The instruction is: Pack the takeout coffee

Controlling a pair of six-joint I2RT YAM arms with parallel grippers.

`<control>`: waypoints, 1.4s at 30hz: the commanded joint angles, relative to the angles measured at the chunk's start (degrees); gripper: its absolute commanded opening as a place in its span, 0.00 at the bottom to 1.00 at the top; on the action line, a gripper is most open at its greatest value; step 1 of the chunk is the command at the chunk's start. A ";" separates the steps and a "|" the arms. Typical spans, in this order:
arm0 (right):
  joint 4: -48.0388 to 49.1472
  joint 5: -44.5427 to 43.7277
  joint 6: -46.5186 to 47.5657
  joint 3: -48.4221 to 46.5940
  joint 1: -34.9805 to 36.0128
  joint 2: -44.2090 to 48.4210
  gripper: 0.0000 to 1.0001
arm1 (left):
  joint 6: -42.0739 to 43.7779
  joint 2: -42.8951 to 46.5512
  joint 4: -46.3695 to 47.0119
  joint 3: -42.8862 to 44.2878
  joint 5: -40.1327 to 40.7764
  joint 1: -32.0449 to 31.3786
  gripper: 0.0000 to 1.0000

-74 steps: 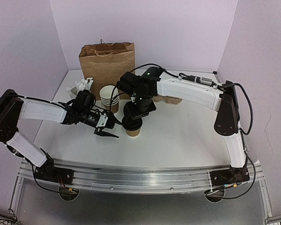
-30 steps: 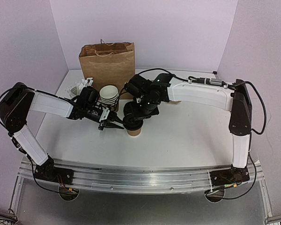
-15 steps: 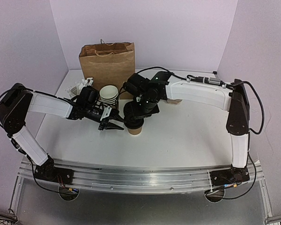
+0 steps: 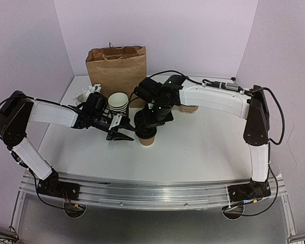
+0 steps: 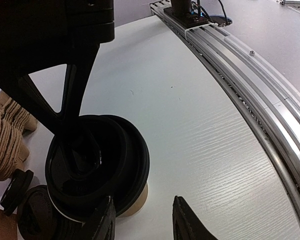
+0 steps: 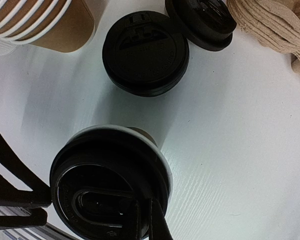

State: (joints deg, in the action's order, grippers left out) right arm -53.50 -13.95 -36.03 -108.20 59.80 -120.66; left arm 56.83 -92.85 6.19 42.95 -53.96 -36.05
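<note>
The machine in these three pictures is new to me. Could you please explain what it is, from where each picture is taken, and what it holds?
It is two white robot arms bolted to the near edge of a table. The wide picture looks down from above and behind them. The other two come from a camera on each wrist. On the table stand a brown paper bag, a stack of paper cups, spare black lids and one single paper cup with a black lid on top. The right pincer is shut, its tips on that lid. The left pincer is open beside the cup and holds nothing.
</note>
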 commanded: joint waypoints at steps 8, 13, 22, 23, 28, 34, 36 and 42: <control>-2.06 1.87 0.06 -3.06 -1.20 -0.46 0.00 | -2.00 1.91 -0.01 1.83 0.93 0.19 0.42; -2.05 2.01 0.10 -3.60 -1.76 -0.92 0.00 | -1.93 1.52 0.59 1.74 0.92 0.17 0.43; -2.00 4.53 0.53 -3.76 -1.88 -3.03 0.00 | -1.58 1.35 0.73 1.44 1.32 0.19 0.44; -2.04 4.56 0.56 -3.63 -1.88 -3.12 0.00 | -1.57 1.35 0.73 1.41 1.41 0.20 0.44; -2.06 4.32 0.67 -2.14 -1.86 -2.62 0.00 | -1.62 1.35 0.73 1.39 1.66 0.19 0.44; -2.11 5.28 0.81 -2.59 -1.74 -2.67 0.00 | 0.00 0.02 0.10 1.49 1.77 0.19 0.46; -2.06 5.30 0.77 -2.54 -1.76 -2.86 0.00 | 1.92 -0.63 -0.67 1.53 1.86 -0.07 0.48; -2.05 5.86 0.23 -1.39 -1.54 -3.23 0.00 | 4.17 -2.27 -0.62 1.62 4.50 -1.12 0.51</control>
State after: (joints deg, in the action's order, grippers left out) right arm -54.65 -10.39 -35.97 -110.30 57.84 -122.52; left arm 58.66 -93.21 6.33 43.16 -52.07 -36.36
